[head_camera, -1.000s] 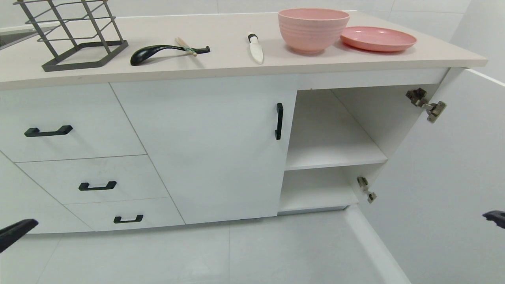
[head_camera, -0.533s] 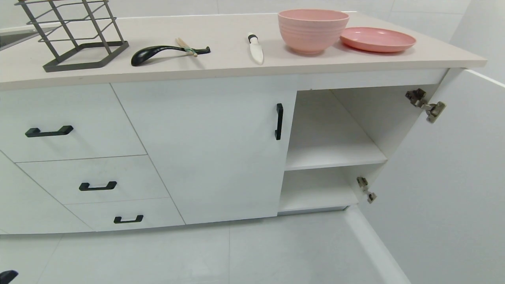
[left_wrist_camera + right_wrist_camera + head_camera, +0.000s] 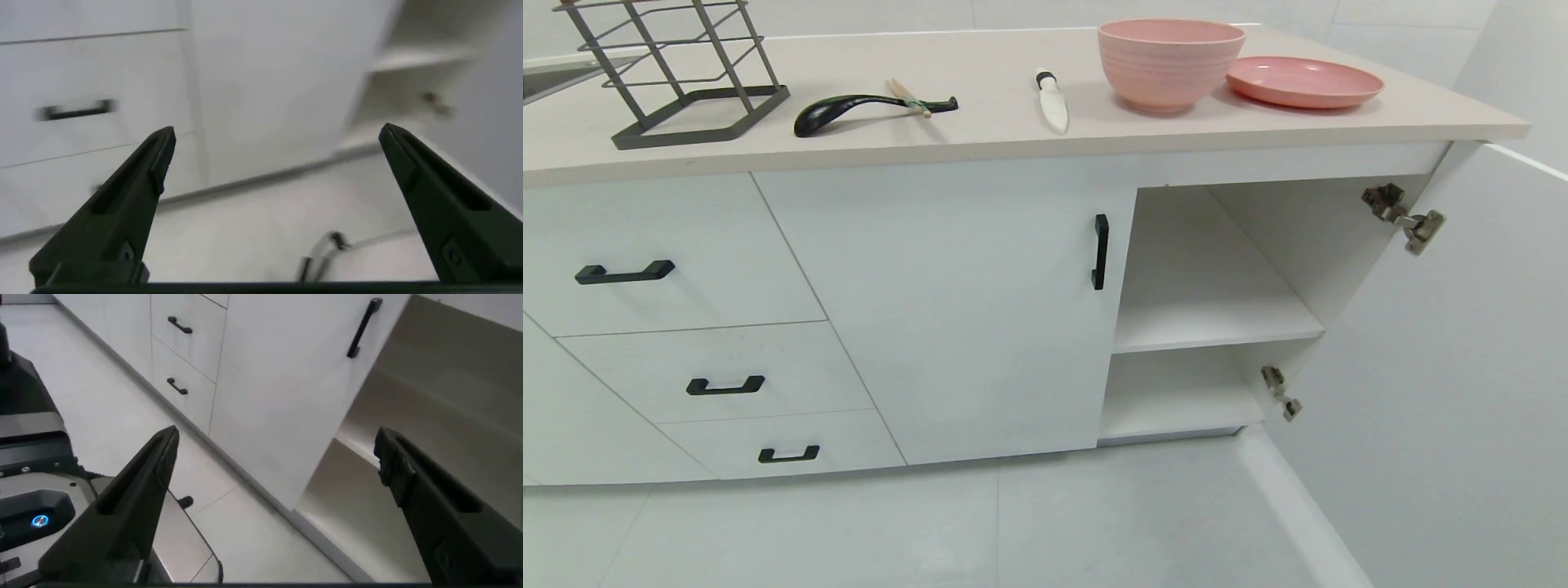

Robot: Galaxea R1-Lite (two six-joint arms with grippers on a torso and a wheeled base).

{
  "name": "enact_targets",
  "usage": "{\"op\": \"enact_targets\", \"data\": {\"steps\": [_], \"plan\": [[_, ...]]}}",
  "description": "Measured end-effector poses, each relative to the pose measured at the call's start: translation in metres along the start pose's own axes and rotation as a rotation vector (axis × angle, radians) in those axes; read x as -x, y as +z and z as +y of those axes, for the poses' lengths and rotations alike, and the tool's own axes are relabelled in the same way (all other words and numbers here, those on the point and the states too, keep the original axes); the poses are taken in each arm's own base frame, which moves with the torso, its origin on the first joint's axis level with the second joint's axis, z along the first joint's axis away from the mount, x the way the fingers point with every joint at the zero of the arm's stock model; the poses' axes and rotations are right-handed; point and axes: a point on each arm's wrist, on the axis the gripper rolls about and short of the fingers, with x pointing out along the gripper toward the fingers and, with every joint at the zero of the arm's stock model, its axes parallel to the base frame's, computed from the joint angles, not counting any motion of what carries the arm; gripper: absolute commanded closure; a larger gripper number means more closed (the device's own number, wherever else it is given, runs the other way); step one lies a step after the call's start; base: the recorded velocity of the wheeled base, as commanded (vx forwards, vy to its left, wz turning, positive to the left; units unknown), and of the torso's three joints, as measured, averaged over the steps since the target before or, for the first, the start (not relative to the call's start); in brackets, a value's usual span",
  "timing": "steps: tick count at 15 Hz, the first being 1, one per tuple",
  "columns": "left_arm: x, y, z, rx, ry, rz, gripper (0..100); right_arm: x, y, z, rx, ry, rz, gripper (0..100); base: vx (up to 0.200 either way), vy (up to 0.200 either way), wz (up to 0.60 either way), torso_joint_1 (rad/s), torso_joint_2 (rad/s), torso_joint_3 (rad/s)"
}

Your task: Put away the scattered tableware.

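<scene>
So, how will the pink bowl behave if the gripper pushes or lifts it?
The pink bowl looks stiff and thin-walled, so likely light for its size. Its base is narrower than its rim, so a push high on the wall may tip it. The pink plate lies close beside it, so pushing that way would probably bump it.

Beige countertop (image 3: 980,131): grey wire rack (image 3: 678,77) far left, black curved spoon (image 3: 849,108) crossing wooden chopsticks (image 3: 905,95), white knife (image 3: 1054,104), pink ribbed bowl (image 3: 1170,61) beside pink flat plate (image 3: 1305,80) right. White cabinet door (image 3: 1445,367) open, right.
</scene>
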Motion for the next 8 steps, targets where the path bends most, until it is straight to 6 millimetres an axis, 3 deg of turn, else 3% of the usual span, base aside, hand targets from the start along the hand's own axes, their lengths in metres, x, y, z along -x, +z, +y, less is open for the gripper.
{"op": "enact_targets", "data": {"steps": [2, 5, 8], "plan": [[0.001, -0.004, 0.004, -0.028, 0.187, 0.033, 0, 0.001, 0.000, 0.001, -0.007, 0.019, -0.010, 0, 0.000, 0.000, 0.00, 0.000, 0.00, 0.000], [0.001, -0.006, 0.004, -0.040, 0.164, 0.051, 0, 0.003, 0.001, 0.001, -0.140, 0.064, -0.028, 0, 0.000, 0.000, 0.00, 0.000, 0.00, 0.000], [0.001, -0.006, 0.004, -0.035, 0.160, 0.052, 0, 0.006, 0.017, -0.002, -0.164, 0.115, -0.084, 0, 0.000, 0.000, 0.00, 0.000, 0.00, 0.000]]}}
